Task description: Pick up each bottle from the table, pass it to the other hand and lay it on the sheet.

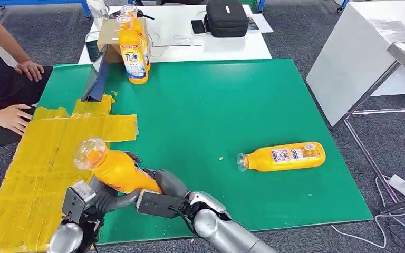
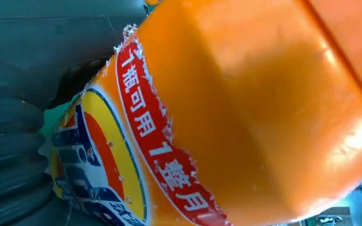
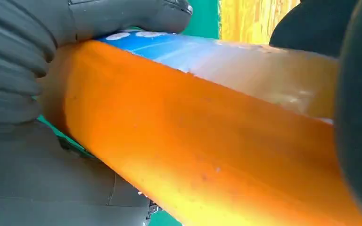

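Both hands are meeting at the table's front edge: right hand [image 1: 158, 195] and left hand [image 1: 92, 197] both gripping the bottle [image 1: 117, 169], cap tilting toward the sheet [image 1: 37, 168], lying just left.

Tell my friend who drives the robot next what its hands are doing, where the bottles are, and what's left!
Left hand and right hand both grip the held bottle at the table's near edge, mid-handover, beside the yellow sheet.
One bottle lies on its side on the green table; two standing bottles are at the far edge.
Done: no bottle is on the sheet.
Left: finish the pass, lay this bottle on the sheet, then handle the other three.
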`<control>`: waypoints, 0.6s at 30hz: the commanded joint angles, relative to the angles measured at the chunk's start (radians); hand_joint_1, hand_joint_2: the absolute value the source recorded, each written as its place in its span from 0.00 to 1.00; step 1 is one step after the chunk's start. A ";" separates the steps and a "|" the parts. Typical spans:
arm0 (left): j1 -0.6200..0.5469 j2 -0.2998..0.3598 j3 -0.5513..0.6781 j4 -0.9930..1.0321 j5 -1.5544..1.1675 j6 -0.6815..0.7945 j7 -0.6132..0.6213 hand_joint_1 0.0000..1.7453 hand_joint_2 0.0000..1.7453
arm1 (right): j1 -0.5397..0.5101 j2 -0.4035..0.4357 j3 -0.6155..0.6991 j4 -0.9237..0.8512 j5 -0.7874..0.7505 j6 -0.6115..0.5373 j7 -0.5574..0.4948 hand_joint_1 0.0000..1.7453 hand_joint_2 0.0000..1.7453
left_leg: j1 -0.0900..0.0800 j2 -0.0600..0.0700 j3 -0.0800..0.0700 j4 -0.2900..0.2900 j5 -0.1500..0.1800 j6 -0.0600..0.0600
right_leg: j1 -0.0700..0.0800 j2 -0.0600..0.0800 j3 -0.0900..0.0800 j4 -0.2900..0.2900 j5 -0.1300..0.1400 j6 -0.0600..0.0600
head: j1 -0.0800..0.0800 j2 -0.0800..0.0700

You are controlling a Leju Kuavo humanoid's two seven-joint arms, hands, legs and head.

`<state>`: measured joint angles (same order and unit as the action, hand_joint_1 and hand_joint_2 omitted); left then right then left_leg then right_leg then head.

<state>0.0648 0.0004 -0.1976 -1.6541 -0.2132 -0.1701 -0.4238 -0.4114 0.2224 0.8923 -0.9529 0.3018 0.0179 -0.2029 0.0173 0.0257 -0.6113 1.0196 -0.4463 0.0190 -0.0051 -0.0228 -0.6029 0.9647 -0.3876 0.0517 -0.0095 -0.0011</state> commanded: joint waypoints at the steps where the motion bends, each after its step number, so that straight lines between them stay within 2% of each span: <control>1: -0.032 0.024 -0.038 0.013 -0.057 0.022 -0.010 1.00 1.00 | -0.026 -0.080 -0.054 -0.047 0.014 -0.030 0.020 0.88 1.00 | -0.001 -0.004 0.002 -0.001 0.000 0.000 | -0.001 -0.001 0.003 0.001 -0.001 -0.001 | 0.000 0.000; 2: -0.030 0.025 -0.037 0.008 -0.078 0.038 -0.007 1.00 1.00 | -0.022 -0.093 -0.074 -0.062 0.011 -0.037 0.020 0.86 1.00 | 0.000 -0.003 0.001 -0.001 0.000 0.000 | 0.000 -0.001 0.001 0.000 -0.001 -0.001 | 0.000 0.000; 3: -0.020 0.034 -0.033 -0.014 -0.173 0.106 0.010 1.00 1.00 | 0.008 -0.137 -0.141 -0.132 0.028 -0.063 0.032 0.25 1.00 | -0.001 -0.005 0.002 -0.001 0.000 0.000 | -0.001 -0.002 0.003 0.001 -0.002 -0.001 | 0.000 0.000; 4: 0.007 0.044 -0.017 -0.064 -0.519 0.350 0.084 1.00 1.00 | 0.124 -0.230 -0.289 -0.341 0.081 -0.060 0.060 0.00 1.00 | -0.001 -0.007 0.001 -0.001 0.000 0.001 | -0.001 -0.005 0.003 0.000 -0.002 -0.001 | 0.000 0.000; 7: 0.007 0.032 -0.022 -0.076 -0.700 0.466 0.131 1.00 1.00 | 0.225 -0.315 -0.401 -0.488 0.105 -0.049 0.060 0.00 1.00 | -0.002 -0.008 0.001 -0.001 0.000 0.001 | -0.002 -0.006 0.003 0.000 -0.002 0.000 | 0.000 0.000; 8: 0.004 0.032 -0.025 -0.075 -0.731 0.486 0.139 1.00 1.00 | 0.248 -0.334 -0.426 -0.513 0.110 -0.046 0.057 0.00 1.00 | -0.003 -0.012 0.002 -0.001 0.000 0.001 | -0.004 -0.008 0.005 0.000 -0.003 -0.001 | 0.000 0.000; 13: 0.007 0.020 -0.037 -0.067 -1.016 0.634 0.240 1.00 1.00 | 0.396 -0.441 -0.564 -0.657 0.167 -0.024 0.034 0.00 1.00 | -0.005 -0.012 -0.001 -0.001 0.000 0.001 | -0.004 -0.010 0.003 -0.001 -0.002 0.000 | 0.000 0.000; 14: 0.006 0.020 -0.039 -0.061 -1.080 0.647 0.270 1.00 1.00 | 0.408 -0.450 -0.585 -0.670 0.169 -0.017 0.030 0.00 1.00 | -0.005 -0.015 0.001 -0.001 -0.001 0.001 | -0.005 -0.011 0.005 0.000 -0.004 -0.001 | 0.000 0.000; 18: -0.001 0.030 -0.048 -0.045 -1.104 0.660 0.285 1.00 1.00 | 0.418 -0.451 -0.608 -0.684 0.173 -0.005 0.027 0.00 1.00 | -0.007 -0.011 -0.001 0.000 -0.001 0.002 | -0.007 -0.008 0.002 0.000 -0.004 0.003 | 0.000 0.000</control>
<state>0.0906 0.0179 -0.2136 -1.7376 -1.2652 0.4681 -0.1716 -0.0714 -0.1424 0.4142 -1.5081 0.4689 -0.0095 -0.1709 0.0111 0.0184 -0.6142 1.0197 -0.4475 0.0216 -0.0112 -0.0292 -0.6031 0.9643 -0.3897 0.0556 -0.0095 -0.0011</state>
